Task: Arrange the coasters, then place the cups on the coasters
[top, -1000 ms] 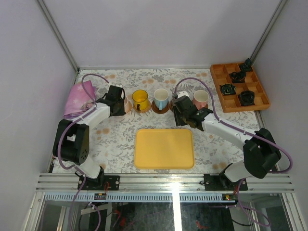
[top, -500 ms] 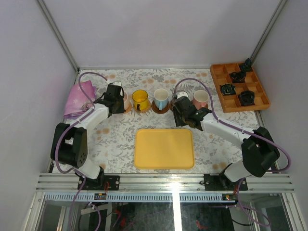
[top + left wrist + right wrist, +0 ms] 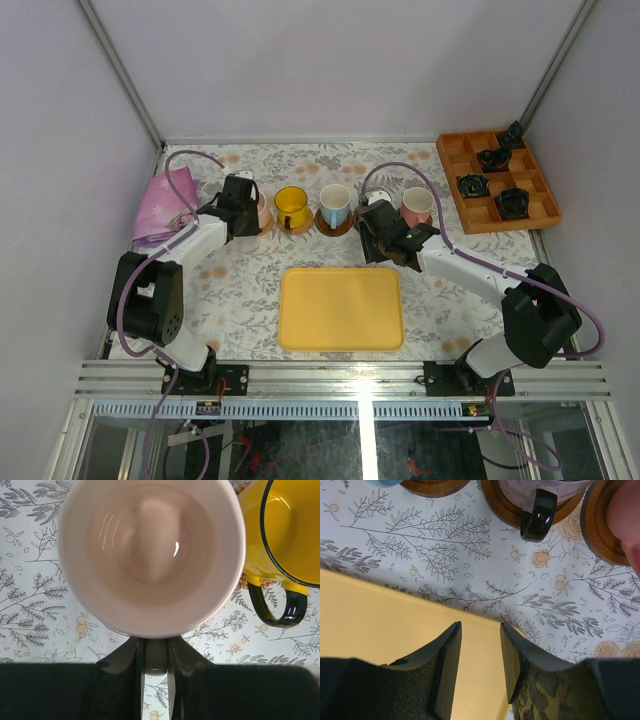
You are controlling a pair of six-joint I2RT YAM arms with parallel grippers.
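A row of cups stands at the back of the table. My left gripper (image 3: pixel 241 207) is shut on the handle of the pale pink cup (image 3: pixel 150 555), the handle (image 3: pixel 156 655) pinched between its jaws. A brown coaster (image 3: pixel 265 224) edge shows by that cup. To its right stand the yellow cup (image 3: pixel 291 207), the white-and-blue cup (image 3: pixel 335 205) and the salmon cup (image 3: pixel 417 206), each on a coaster. The purple-grey cup's black handle (image 3: pixel 538 515) sticks out over its coaster (image 3: pixel 502 505). My right gripper (image 3: pixel 481 627) hangs open and empty over the tray's corner.
A flat yellow tray (image 3: pixel 340 308) lies in the middle near the front. An orange compartment box (image 3: pixel 470 205) with small black objects sits at the back right. A pink cloth (image 3: pixel 163 205) lies at the back left. Walls close in the sides and back.
My left gripper, with the pale pink cup in it, has shifted a little toward the back. The right arm has hardly moved.
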